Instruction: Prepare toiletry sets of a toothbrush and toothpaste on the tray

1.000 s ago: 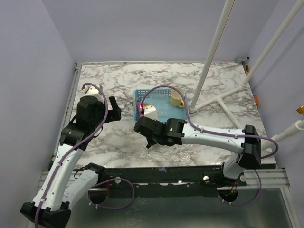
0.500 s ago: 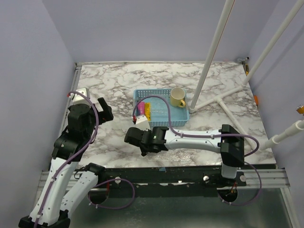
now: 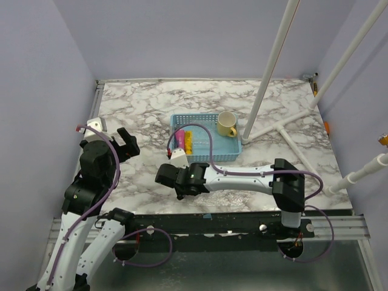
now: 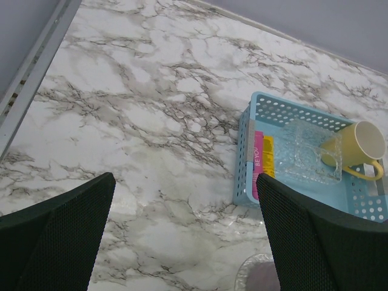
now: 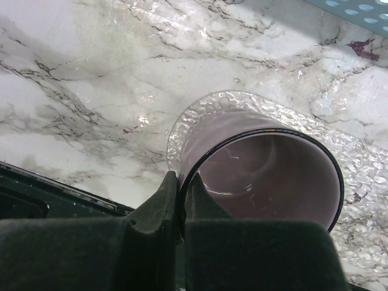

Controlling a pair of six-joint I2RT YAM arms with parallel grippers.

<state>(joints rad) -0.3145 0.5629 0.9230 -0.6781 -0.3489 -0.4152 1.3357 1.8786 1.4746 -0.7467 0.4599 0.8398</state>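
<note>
A pink tube (image 4: 258, 160) and a yellow tube (image 4: 268, 156) lie side by side at the left end of the blue basket (image 4: 244, 163); from above they show as pink tube (image 3: 180, 140) and yellow tube (image 3: 188, 142). No toothbrush can be made out. My right gripper (image 5: 182, 188) is shut on the rim of a purple mug (image 5: 267, 176), which is over a clear textured glass tray (image 5: 182, 121) on the marble near the front edge. From above the right gripper (image 3: 173, 180) hides the mug. My left gripper (image 4: 185, 242) is open and holds nothing, at the table's left (image 3: 126, 144).
The basket (image 3: 203, 159) also holds a cream mug (image 3: 227, 125) and a clear glass dish (image 4: 309, 154). White poles (image 3: 273, 66) slant up from the back right of the table. The black front rail (image 5: 36, 200) lies just below the right gripper.
My right arm has swung left and toward the front edge, away from the basket, uncovering the tubes. The left arm has drawn back toward the left near corner, still open.
</note>
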